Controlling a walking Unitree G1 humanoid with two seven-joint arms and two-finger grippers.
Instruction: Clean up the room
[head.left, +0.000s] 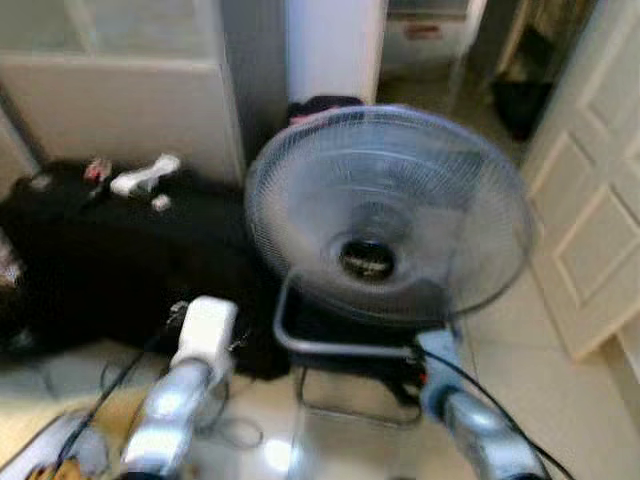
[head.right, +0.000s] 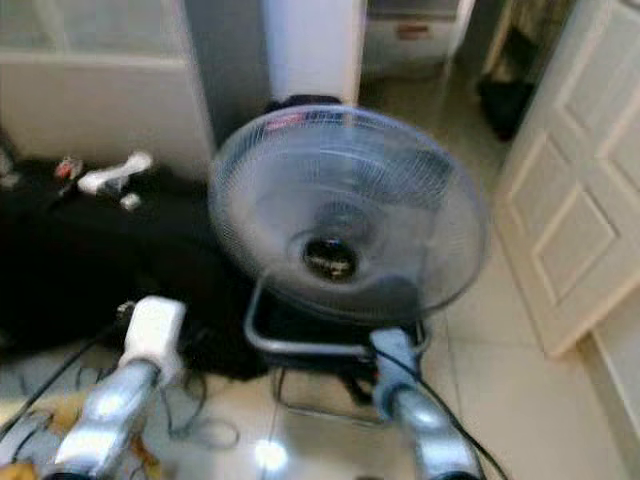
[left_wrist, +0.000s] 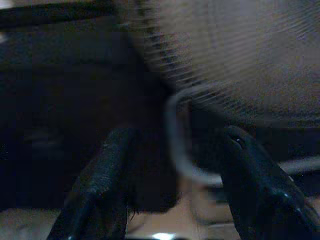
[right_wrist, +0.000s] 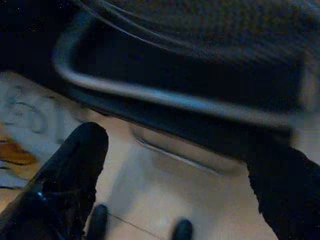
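Floor fan (head.left: 388, 215) on tiled floor (head.left: 520, 370), tilted back, just ahead. Left gripper (left_wrist: 172, 185) and right gripper (right_wrist: 175, 165) both spread wide, empty, near metal frame bar (head.left: 340, 347). Best: close on bar evenly, lift level, mind cable (head.left: 490, 400)

Grey wire-grilled fan (head.left: 388, 215), black cloth (head.left: 110, 265), cream tiled floor (head.left: 540, 385).
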